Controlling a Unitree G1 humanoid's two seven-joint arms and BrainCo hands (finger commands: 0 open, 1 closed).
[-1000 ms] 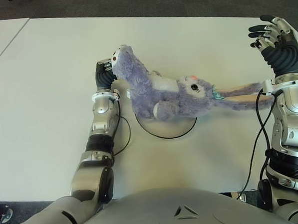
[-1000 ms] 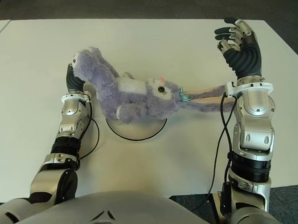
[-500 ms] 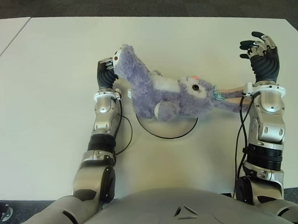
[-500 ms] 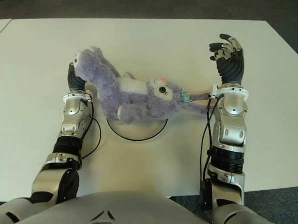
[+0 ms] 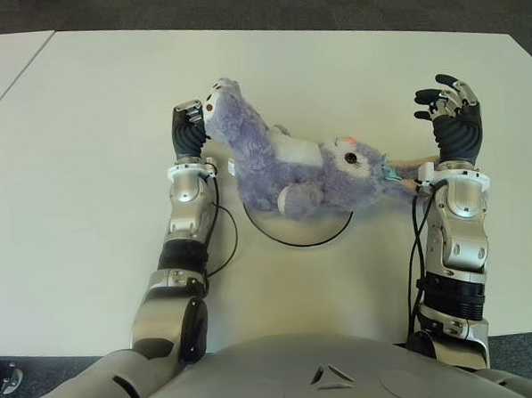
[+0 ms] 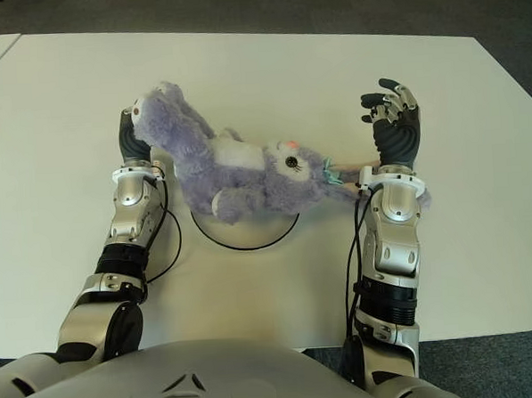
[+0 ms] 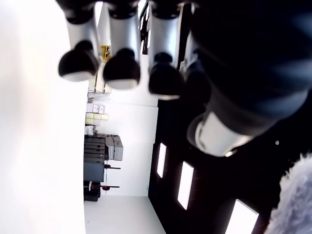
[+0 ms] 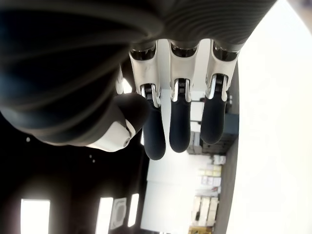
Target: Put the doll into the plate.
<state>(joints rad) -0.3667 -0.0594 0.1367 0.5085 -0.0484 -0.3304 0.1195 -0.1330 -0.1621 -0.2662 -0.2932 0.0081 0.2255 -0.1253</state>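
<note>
1. The doll (image 5: pixel 287 167) is covering the 12 o'clock half of the plate (image 5: pixel 299 237), leaving only its dark rim arc showing at 6 o'clock.
2. The right arm is hiding the tips of the doll's ears (image 5: pixel 405 169).
3. The left wrist view is cutting the doll down to a tuft of fur at its edge.
4. Whether the left hand (image 5: pixel 189 132) is touching the doll is staying unclear.

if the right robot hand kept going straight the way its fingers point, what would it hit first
Probably nothing. The right robot hand points away from the robot, over bare table. The doll lies to its left, out of that line. Height above the table is unclear.
</note>
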